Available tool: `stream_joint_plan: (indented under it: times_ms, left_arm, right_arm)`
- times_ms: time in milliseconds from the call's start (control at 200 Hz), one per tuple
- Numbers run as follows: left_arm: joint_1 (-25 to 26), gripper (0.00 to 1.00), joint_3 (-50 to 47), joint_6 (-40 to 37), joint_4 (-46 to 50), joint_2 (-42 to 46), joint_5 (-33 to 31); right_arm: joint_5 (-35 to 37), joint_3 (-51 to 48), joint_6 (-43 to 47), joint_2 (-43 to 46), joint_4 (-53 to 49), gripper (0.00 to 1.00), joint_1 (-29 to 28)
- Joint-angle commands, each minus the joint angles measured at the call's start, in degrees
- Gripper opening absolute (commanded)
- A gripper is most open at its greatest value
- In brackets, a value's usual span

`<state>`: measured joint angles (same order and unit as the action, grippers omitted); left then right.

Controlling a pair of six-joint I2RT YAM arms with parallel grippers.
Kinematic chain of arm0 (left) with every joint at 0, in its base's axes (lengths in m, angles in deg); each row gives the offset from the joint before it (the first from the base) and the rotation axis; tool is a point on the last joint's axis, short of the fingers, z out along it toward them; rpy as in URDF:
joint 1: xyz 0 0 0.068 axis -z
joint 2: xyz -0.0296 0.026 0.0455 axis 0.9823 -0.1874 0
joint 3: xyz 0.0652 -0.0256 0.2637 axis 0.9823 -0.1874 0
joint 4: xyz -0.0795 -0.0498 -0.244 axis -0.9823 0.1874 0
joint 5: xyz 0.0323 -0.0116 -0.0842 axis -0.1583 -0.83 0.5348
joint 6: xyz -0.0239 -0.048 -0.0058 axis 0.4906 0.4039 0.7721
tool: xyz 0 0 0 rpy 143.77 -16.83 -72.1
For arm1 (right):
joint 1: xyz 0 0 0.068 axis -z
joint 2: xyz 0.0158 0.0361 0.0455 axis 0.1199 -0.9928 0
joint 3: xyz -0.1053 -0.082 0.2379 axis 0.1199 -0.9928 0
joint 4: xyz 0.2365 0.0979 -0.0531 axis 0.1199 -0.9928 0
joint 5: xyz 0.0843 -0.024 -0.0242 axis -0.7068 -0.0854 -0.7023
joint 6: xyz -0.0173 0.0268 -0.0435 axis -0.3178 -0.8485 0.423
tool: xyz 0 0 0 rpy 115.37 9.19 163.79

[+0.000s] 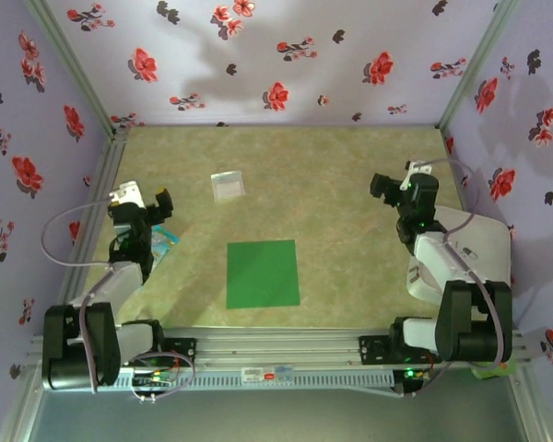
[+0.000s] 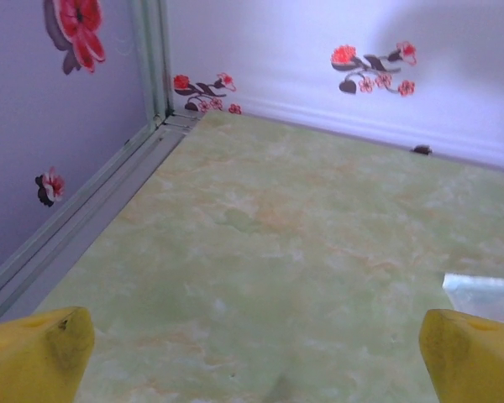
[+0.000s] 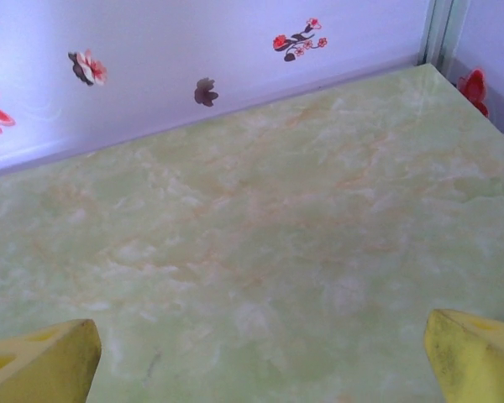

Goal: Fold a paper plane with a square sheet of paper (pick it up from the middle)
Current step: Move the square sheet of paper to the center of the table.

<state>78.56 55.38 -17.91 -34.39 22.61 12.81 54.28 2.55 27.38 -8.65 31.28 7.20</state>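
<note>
- Left end effector (image 2: 252, 357): jaws spread wide, nothing between them. I see its yellow fingertips (image 2: 35, 353) above bare marbled bench (image 2: 260, 252) on the left side.
- Right end effector (image 3: 260, 357): wide open too, holding nothing, above bare bench on the right side.
- Square sheet of paper (image 1: 263, 273): bright green, plain, flat, no folds that I can see. It lies mid-bench towards the near edge, between the two arms and well apart from both end effectors.
- Small pale packet (image 1: 228, 186): farther back, left of centre, apart from the sheet.
</note>
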Motion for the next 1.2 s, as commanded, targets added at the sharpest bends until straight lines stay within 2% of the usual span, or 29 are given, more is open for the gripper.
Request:
stream_joint_plan:
  times_ms: [0,50,130,300,495,615,755,975,1125,1195]
  left_arm:
    - [-0.28,1.00,3.34,12.68,12.96,6.48,-4.63]
    - [-0.38,1.00,4.12,14.81,18.72,9.98,-4.07]
    - [-0.69,1.00,4.36,20.04,25.40,14.94,-4.38]
    - [-0.96,1.00,6.37,19.44,29.22,16.26,8.63]
    - [-0.93,1.00,10.04,25.47,35.35,14.21,18.64]
    - [-0.92,1.00,13.64,27.01,45.05,11.53,22.59]
    - [0.81,1.00,18.28,27.54,53.39,7.83,28.62]
    - [12.39,1.00,17.11,24.12,54.57,5.80,30.14]
    - [17.45,1.00,16.92,24.18,53.65,1.57,31.14]
    - [18.47,1.00,17.50,23.76,53.36,0.07,31.19]
  right_arm:
    - [-0.91,6.34,-10.12,1.28,-17.76,0.99,0.23]
    - [-3.79,6.67,-12.76,1.34,-19.18,0.99,0.71]
    - [-14.12,4.43,-15.53,1.23,-14.69,0.99,2.07]
    - [-30.40,5.20,-19.52,-1.70,-12.60,0.99,1.84]
    - [-36.98,8.79,-20.17,-6.58,-22.18,0.99,0.17]
    - [-36.67,7.74,-25.63,-7.36,-21.87,0.99,-3.21]
    - [-35.42,6.95,-28.73,-6.80,-25.29,0.99,-10.24]
    - [-32.87,7.20,-29.71,-8.71,-27.26,0.97,-16.80]
    - [-30.01,5.11,-34.24,-7.46,-24.76,0.95,-22.07]
    - [-28.09,3.94,-36.53,-7.23,-21.61,0.91,-26.34]
